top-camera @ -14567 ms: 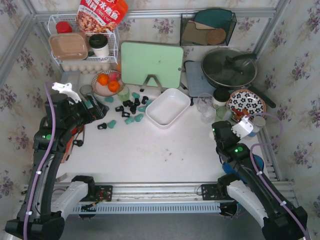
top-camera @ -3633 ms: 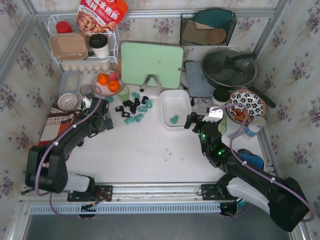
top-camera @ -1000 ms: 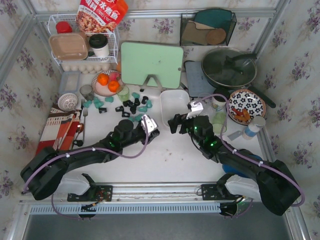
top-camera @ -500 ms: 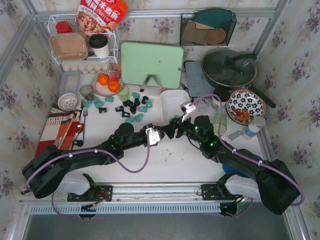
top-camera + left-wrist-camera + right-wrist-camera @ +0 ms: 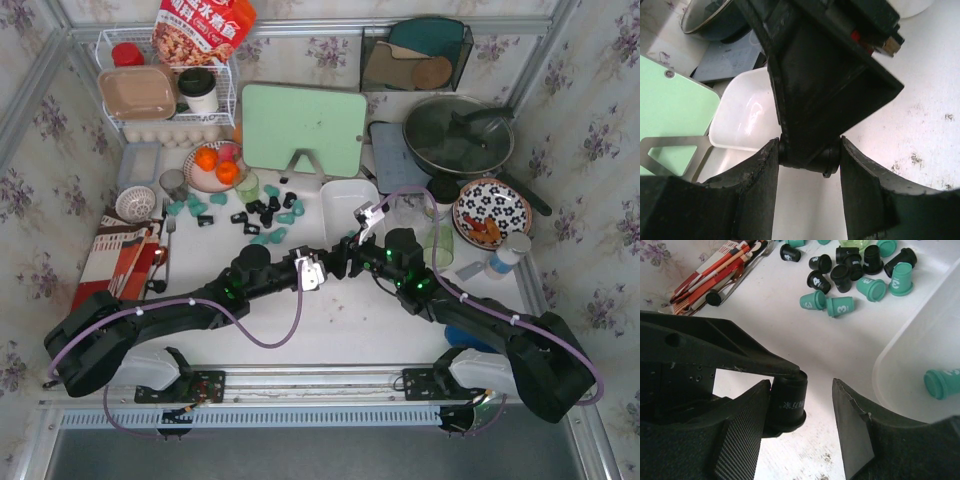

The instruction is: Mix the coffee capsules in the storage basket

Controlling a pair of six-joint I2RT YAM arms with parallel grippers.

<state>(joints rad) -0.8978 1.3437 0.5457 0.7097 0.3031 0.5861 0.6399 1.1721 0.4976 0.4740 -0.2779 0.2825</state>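
Note:
My left gripper [image 5: 318,272] [image 5: 809,150] is shut on a black coffee capsule [image 5: 789,402] well above the table, in front of the storage basket [image 5: 350,205]. My right gripper [image 5: 345,262] [image 5: 801,385] faces it with its jaws on either side of that capsule. One finger touches the capsule and a gap shows at the other, so it stands open. A teal capsule [image 5: 942,382] lies in the white basket [image 5: 920,355]. Several black and teal capsules [image 5: 268,212] [image 5: 855,275] lie loose on the table left of the basket.
A green cutting board [image 5: 303,128] stands behind the basket. A lidded pan [image 5: 458,135], a floral plate [image 5: 490,210] and a glass [image 5: 405,215] are at the right. A plate of oranges [image 5: 215,165], a wire rack [image 5: 165,90] and packets [image 5: 120,255] are at the left.
My left gripper has carried the black capsule rightward to meet my right gripper. The right gripper has come left and its jaws have opened around the capsule.

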